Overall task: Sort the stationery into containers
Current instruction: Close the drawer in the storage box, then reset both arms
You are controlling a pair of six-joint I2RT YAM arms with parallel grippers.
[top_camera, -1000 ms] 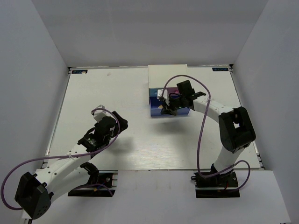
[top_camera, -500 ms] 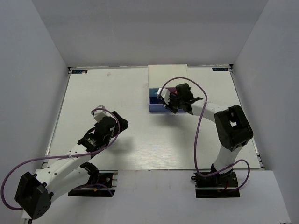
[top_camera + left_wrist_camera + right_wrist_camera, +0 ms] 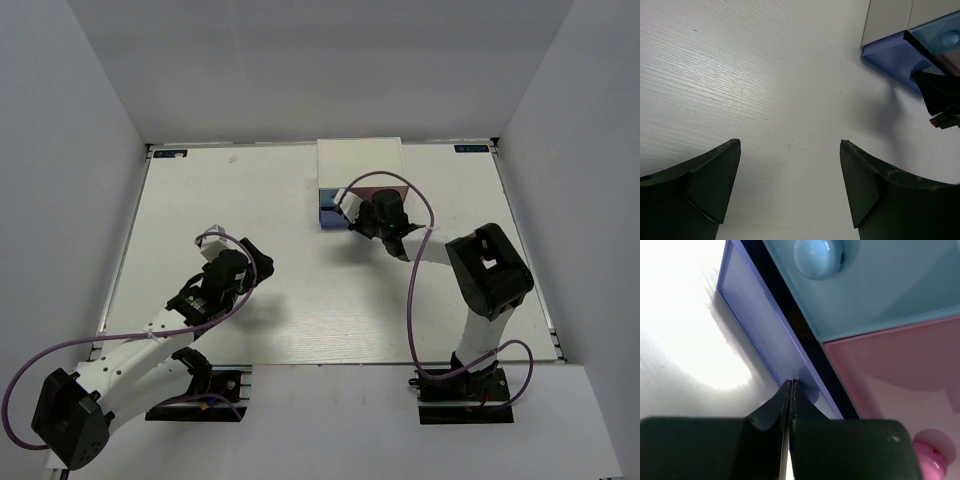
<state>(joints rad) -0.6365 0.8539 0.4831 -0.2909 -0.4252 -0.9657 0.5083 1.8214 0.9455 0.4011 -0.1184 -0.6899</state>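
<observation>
The white drawer unit stands at the table's back middle. Its purple-blue drawer sticks out a little at the bottom; it also shows in the left wrist view. My right gripper is shut and empty, its tips pressed on the purple-blue drawer front beside its knob. The light blue drawer and pink drawer sit above it. My left gripper is open and empty over bare table. No stationery is in view.
White walls enclose the table on three sides. In the left wrist view, the right gripper's black body shows in front of the drawer unit.
My right gripper has moved toward the unit, and the purple-blue drawer has slid most of the way in. The left arm has not moved.
</observation>
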